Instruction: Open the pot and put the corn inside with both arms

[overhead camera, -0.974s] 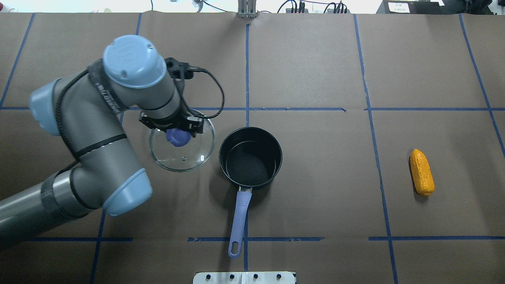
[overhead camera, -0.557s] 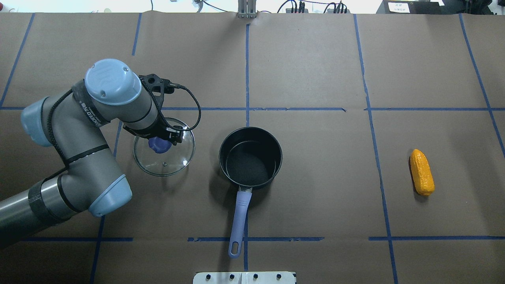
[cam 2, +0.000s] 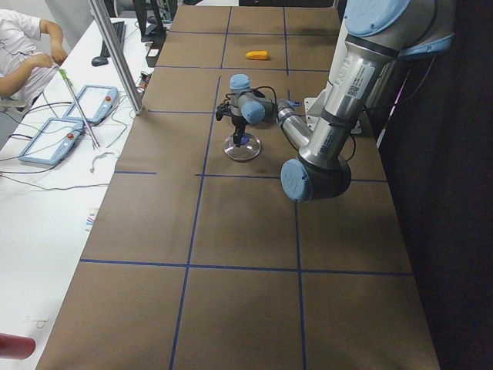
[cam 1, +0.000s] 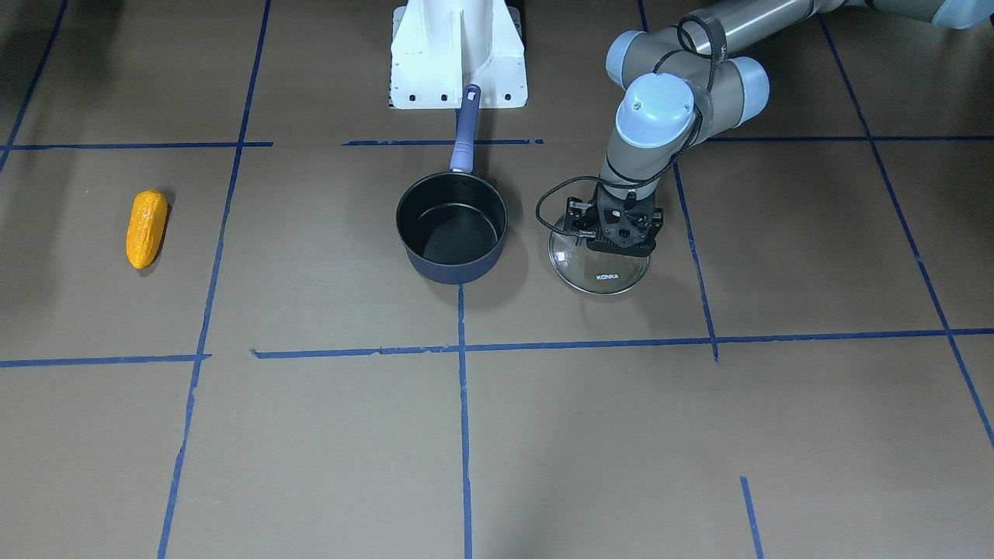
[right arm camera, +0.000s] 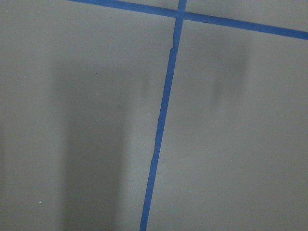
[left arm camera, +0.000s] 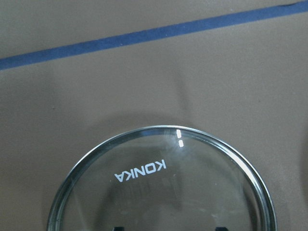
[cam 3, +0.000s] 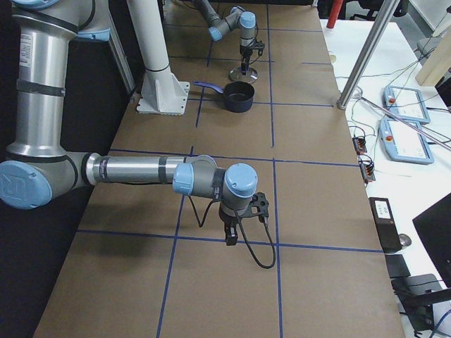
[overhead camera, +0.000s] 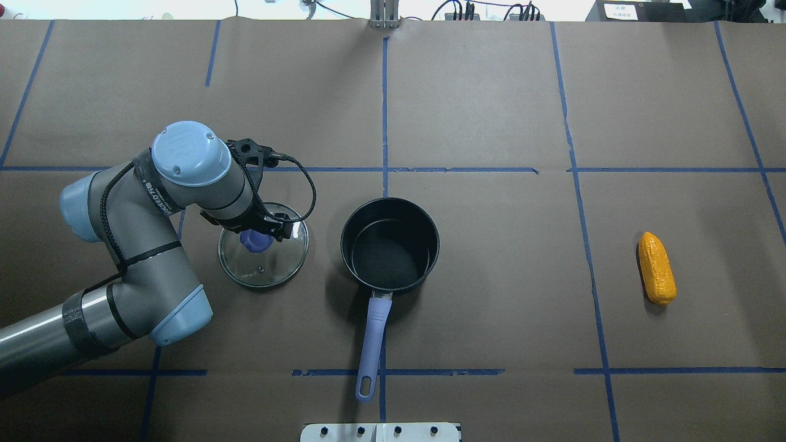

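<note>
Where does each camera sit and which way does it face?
Front-facing: across the table, facing robot, down; left arm on view's right, left gripper on lid.
Overhead: behind robot, looking forward and down; left arm only.
Exterior left: table's left end; left arm near.
Exterior right: opposite end; right arm near, left far.
Left wrist: down onto lid.
Right wrist: down on table; no body.
Front-facing and overhead share pot, corn.
</note>
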`<state>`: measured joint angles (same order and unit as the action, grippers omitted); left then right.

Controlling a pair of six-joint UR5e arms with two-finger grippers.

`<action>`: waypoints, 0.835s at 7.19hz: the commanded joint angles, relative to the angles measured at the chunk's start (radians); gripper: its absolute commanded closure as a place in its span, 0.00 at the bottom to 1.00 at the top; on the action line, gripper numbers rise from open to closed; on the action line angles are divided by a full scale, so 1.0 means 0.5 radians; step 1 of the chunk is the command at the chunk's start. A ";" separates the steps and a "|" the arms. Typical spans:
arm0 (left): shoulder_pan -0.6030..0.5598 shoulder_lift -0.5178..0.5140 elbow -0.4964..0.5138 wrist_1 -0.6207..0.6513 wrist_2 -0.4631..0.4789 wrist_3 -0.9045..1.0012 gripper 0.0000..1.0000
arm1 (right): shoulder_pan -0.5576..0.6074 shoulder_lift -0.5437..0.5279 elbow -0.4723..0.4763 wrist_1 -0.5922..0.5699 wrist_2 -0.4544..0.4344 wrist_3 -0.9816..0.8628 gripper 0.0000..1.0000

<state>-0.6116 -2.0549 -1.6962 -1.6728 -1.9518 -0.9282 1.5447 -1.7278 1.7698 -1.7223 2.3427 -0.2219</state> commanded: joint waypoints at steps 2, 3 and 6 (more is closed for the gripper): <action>-0.138 0.139 -0.208 0.053 -0.090 0.107 0.00 | 0.000 0.029 0.010 0.002 0.006 -0.004 0.00; -0.318 0.313 -0.331 0.102 -0.222 0.436 0.00 | 0.000 0.038 0.010 0.002 0.006 -0.004 0.00; -1.123 0.783 -0.333 0.170 -0.433 1.705 0.00 | -0.031 0.133 0.016 0.002 0.009 0.005 0.00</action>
<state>-0.9875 -1.7490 -1.8746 -1.5988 -2.1165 -0.3415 1.5359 -1.6771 1.7745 -1.7211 2.3458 -0.2218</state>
